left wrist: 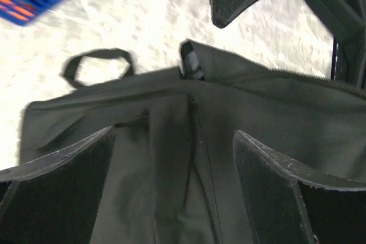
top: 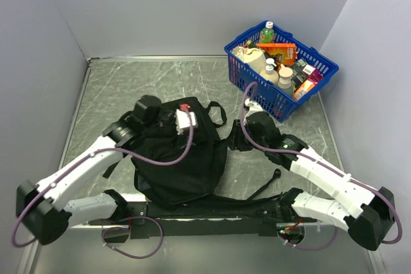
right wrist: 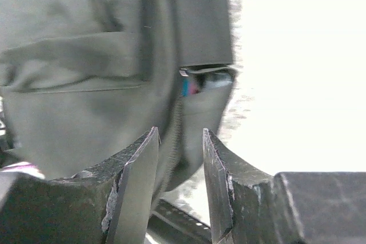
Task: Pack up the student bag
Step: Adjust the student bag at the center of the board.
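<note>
matt black cloth student bag [top: 183, 165], blue plastic mesh basket [top: 308, 49]

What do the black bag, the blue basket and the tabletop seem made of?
Student bag: likely matte black woven fabric; it folds softly, with stitched seams. Blue basket: probably plastic, given its moulded mesh walls. Table: grey, veined, stone-like; perhaps marble-pattern laminate.

Both arms reached from their bases at the near edge of the table [top: 160, 75] toward its middle, the left arm [top: 83, 165] slanting in from the left corner and the right arm [top: 321, 171] from the right. The left gripper [left wrist: 172, 134] had its jaws spread wide with nothing clamped between them. The right gripper [right wrist: 178, 134] had its jaws a narrow gap apart, gripping nothing.
</note>
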`<action>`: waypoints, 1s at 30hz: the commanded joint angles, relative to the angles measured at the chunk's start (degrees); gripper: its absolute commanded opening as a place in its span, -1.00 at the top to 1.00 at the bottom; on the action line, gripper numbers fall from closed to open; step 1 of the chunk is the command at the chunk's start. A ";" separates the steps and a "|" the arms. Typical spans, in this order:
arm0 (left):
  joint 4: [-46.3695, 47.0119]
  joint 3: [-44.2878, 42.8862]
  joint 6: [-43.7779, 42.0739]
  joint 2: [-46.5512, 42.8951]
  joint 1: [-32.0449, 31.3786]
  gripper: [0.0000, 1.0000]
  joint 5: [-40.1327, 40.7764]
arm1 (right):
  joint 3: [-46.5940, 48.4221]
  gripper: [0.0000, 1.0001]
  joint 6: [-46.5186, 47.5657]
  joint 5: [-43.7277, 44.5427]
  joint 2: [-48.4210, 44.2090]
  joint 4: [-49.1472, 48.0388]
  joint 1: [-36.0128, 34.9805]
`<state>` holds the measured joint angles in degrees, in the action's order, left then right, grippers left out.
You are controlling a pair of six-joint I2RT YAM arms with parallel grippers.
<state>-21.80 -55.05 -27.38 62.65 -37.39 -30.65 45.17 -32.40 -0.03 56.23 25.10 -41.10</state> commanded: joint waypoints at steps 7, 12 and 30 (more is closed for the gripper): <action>7.81 -7.00 -12.26 17.92 -2.43 -0.74 -2.40 | -0.52 0.15 5.86 -1.81 12.58 -4.80 1.37; 4.69 -11.83 -18.23 25.31 -1.20 -0.74 -2.20 | -1.22 0.37 5.78 -6.28 19.08 -10.58 3.83; -3.26 -13.33 -39.86 34.55 -2.34 -0.36 -4.50 | -17.02 1.00 0.15 -10.41 -0.76 -15.08 7.88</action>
<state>-28.05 -67.61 -64.90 95.09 -39.22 -34.87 31.62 -30.92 -9.58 58.28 12.19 -34.06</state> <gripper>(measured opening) 0.709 0.010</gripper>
